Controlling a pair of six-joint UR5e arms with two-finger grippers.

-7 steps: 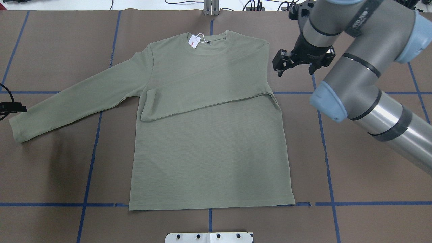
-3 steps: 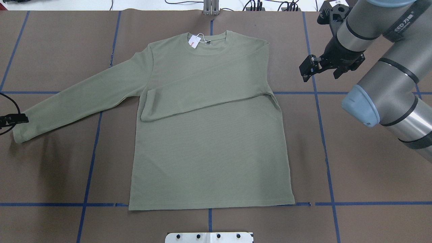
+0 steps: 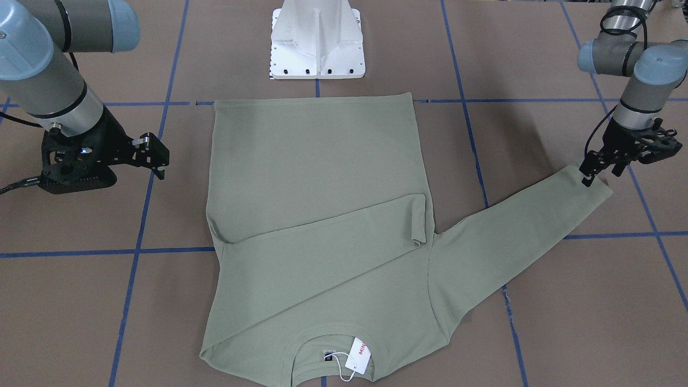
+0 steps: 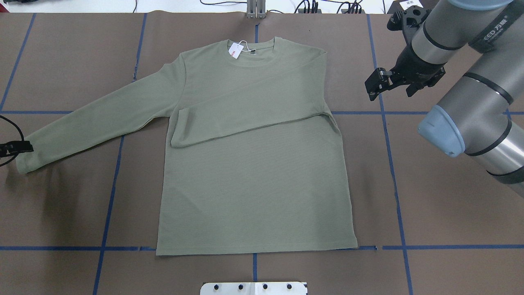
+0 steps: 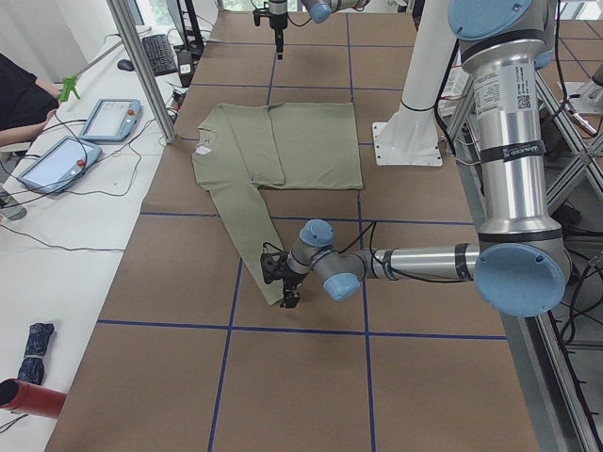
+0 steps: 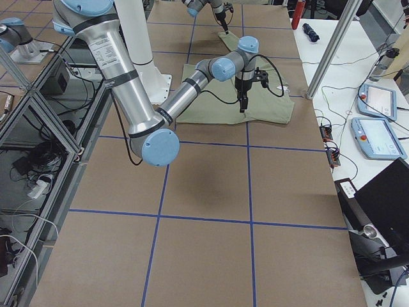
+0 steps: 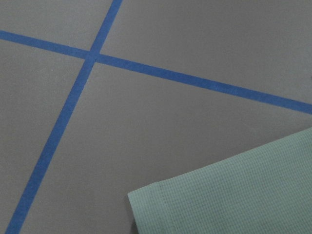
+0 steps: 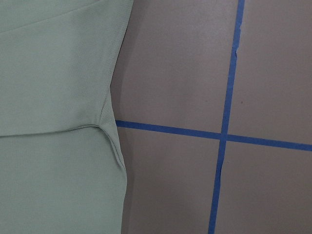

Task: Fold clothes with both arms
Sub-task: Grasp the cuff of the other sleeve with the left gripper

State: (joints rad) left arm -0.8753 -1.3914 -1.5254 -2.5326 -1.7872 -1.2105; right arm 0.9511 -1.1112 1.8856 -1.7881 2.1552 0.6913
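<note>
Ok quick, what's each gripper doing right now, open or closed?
Left gripper: looks open, empty, at the cuff of the shirt.
Right gripper: open, empty, beside the shirt.

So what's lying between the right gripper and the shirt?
Nothing: only bare brown table cover separates the right gripper from the shirt, shown clearly in the overhead view.

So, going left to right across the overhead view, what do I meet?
Black two-finger left gripper → folded sage-green sleeve cuff → white hang tag with red lettering → black neck label → black two-finger right gripper.
</note>
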